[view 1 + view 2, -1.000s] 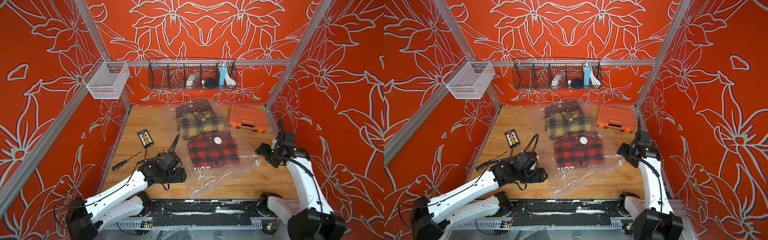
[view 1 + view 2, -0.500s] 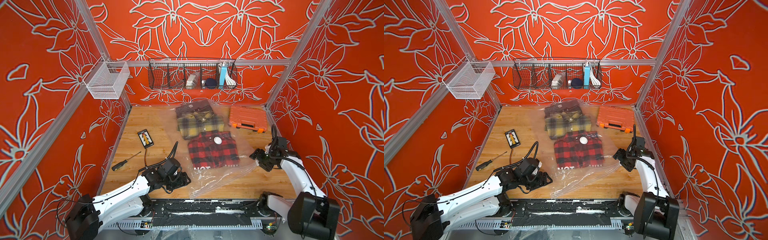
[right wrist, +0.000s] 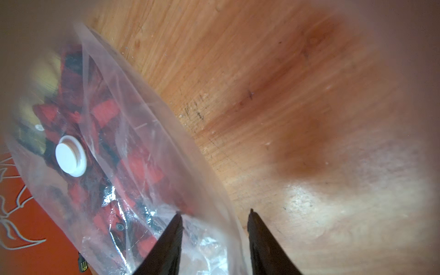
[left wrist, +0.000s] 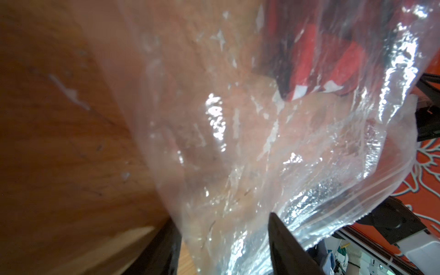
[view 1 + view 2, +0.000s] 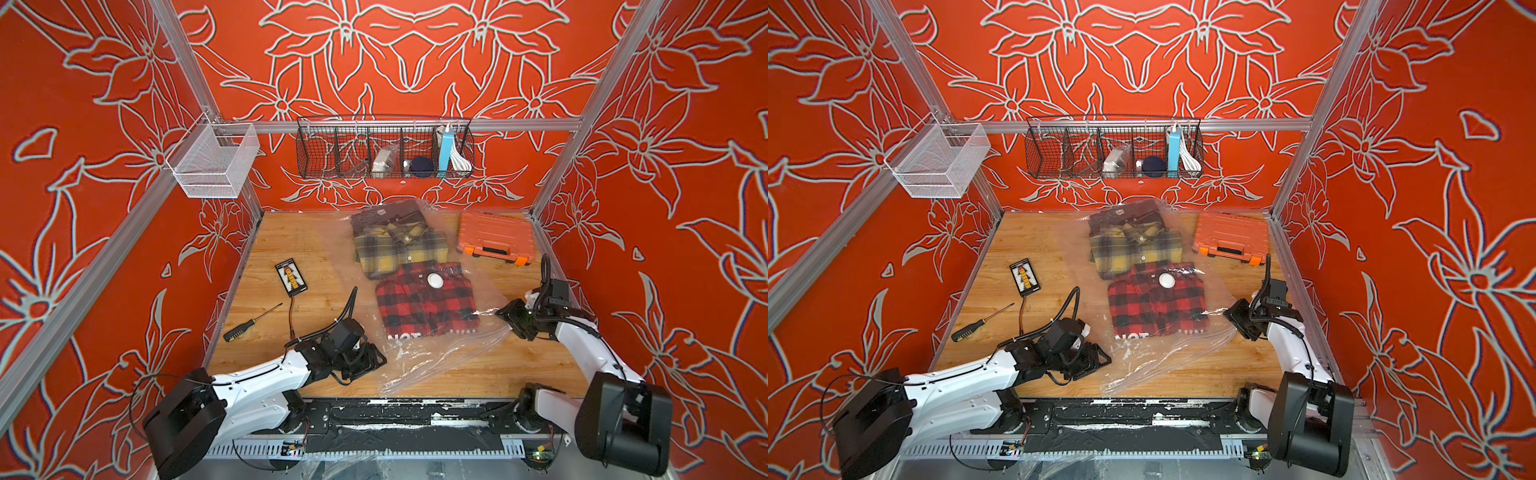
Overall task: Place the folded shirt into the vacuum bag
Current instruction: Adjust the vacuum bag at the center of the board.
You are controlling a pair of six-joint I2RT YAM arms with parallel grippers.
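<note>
The vacuum bag point(image 5: 436, 357) point(image 5: 1163, 361) lies crinkled along the middle of the wooden table. Its white valve point(image 5: 435, 280) point(image 3: 70, 156) rests over the folded red-and-black plaid shirt point(image 5: 426, 303) point(image 5: 1156, 303), which shows through the plastic. My left gripper point(image 5: 372, 361) point(image 4: 222, 216) is low at the bag's near left edge. Its jaws stand apart with loose film and the zip strip between them. My right gripper point(image 5: 509, 318) point(image 3: 214, 212) is at the bag's right edge, jaws apart astride the plastic rim.
A yellow plaid shirt point(image 5: 399, 249) and a dark garment lie further back under the plastic. An orange case point(image 5: 494, 239) sits at the back right. A screwdriver point(image 5: 251, 322) and a small black device point(image 5: 291, 277) lie left. Wire baskets point(image 5: 384, 151) hang on the walls.
Both arms have come in low to the bag's edges, the left from the left, the right from the right. Both pairs of jaws have narrowed around the plastic.
</note>
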